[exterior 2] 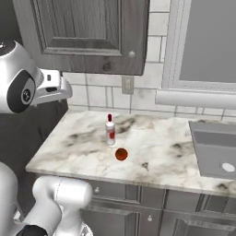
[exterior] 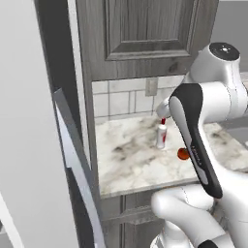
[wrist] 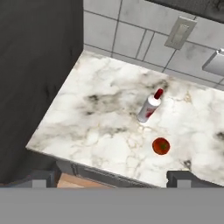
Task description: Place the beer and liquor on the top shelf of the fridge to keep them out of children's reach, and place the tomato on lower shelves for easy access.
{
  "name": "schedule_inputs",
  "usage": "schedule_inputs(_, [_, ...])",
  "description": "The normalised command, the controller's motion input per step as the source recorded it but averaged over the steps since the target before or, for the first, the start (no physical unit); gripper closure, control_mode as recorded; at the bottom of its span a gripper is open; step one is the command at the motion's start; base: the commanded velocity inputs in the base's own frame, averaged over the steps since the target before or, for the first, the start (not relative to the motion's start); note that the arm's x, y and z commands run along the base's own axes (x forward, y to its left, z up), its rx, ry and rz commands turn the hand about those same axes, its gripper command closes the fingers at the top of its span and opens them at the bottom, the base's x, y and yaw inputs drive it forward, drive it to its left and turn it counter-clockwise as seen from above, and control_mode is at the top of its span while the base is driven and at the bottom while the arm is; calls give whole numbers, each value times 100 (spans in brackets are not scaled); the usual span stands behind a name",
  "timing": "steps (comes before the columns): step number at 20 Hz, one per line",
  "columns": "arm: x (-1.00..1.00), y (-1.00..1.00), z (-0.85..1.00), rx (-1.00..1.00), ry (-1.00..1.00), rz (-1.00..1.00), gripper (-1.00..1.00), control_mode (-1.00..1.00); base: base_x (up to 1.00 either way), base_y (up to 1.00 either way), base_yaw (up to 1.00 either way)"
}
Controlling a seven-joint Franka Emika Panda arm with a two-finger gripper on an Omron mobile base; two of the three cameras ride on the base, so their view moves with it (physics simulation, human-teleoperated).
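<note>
The liquor (wrist: 149,106), a whitish bottle with a red cap, stands upright on the marble counter (wrist: 96,118). The tomato (wrist: 161,145) lies a short way in front of it, nearer the counter's edge. The same liquor (exterior 2: 110,129) and tomato (exterior 2: 121,154) show in the right base view, and the liquor (exterior: 161,135) and tomato (exterior: 182,153) beside my arm in the left base view. My gripper (wrist: 112,180) hovers high above the counter's front edge, open, with nothing between its fingertips (wrist: 41,179). The dark fridge (exterior: 55,58) stands left of the counter. The beer and the shelves are out of view.
The fridge's long silver handle (exterior: 72,157) slants across the left. A sink (exterior 2: 214,152) is set into the counter's right end. A grey wall cabinet (exterior 2: 87,32) hangs over the counter, with an outlet (exterior 2: 127,84) on the tiled wall.
</note>
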Motion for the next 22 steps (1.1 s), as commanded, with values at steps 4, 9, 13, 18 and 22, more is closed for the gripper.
schedule_inputs(4, [0, 0, 0, 0, 0, 0, -100, 100, 51, -50, 23])
schedule_inputs(9, [0, -24, -22, 0, 0, 1, -100, -100, 6, -34, 6])
schedule_inputs(13, [0, -58, -65, 0, 0, 0, -100, -100, 0, 0, 0])
schedule_inputs(18, [0, -49, -63, 0, 0, 0, -100, -100, 0, 0, 0])
schedule_inputs(22, [0, -13, -38, 0, 0, 0, -100, -100, 0, 0, 0])
